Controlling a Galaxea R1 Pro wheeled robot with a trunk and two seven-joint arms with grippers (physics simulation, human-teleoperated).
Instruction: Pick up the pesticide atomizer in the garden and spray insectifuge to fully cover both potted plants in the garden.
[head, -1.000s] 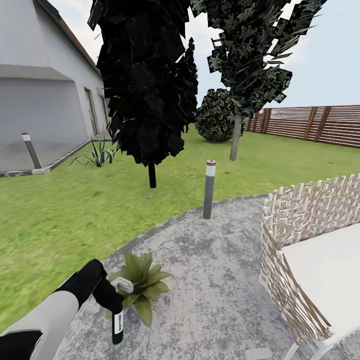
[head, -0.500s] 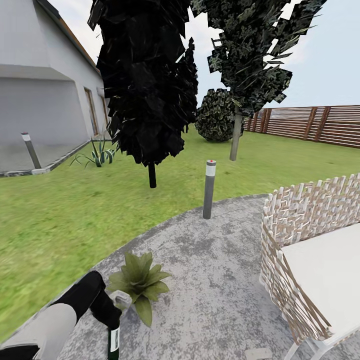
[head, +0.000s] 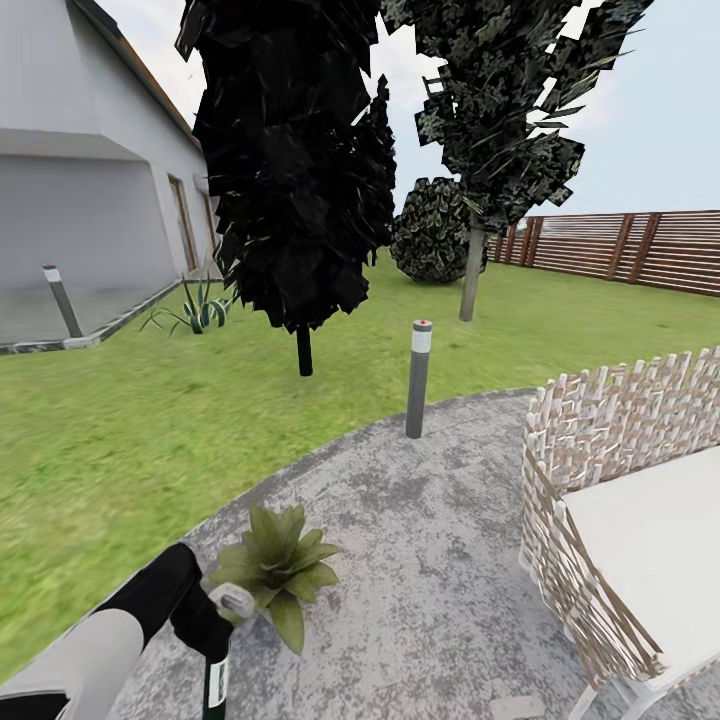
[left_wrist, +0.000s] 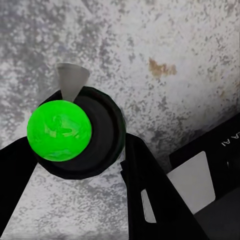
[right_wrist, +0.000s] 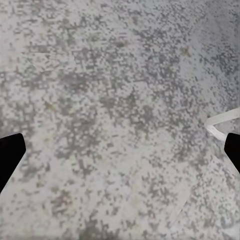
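Gripping the pesticide atomizer (head: 214, 682) in its left claw (head: 222, 628), the robot is standing on the round grey paved patio (head: 430, 560) with the bottle hanging just beside the nearer potted plant (head: 278, 562). In the head view the dark bottle with its pale label is showing low at the frame's edge, below the black wrist, while a pale nozzle part is lying against the plant's outer leaves. In the left wrist view the black fingers (left_wrist: 150, 195) are clenching either side of the atomizer's round dark top (left_wrist: 80, 132), which is carrying a bright green sphere; the mottled paving is passing underneath. The right claw (right_wrist: 120, 152) is hanging released over bare paving, its two dark fingertips standing well apart with nothing between them.

The step in hand appears to be the spraying of the first plant, the pickup being already done. The next move is likely calling for the nozzle to be aimed over the rosette of broad green leaves so that the whole plant is being covered; whether any spray is leaving the nozzle cannot be told. The second potted plant is yet to be dealt with.

As for containers, the plant's pot is lying hidden beneath its leaves, and how much liquid the bottle is holding cannot be judged. A grey bollard post (head: 419, 378) and a woven chair (head: 620, 500) are standing well apart from the work.
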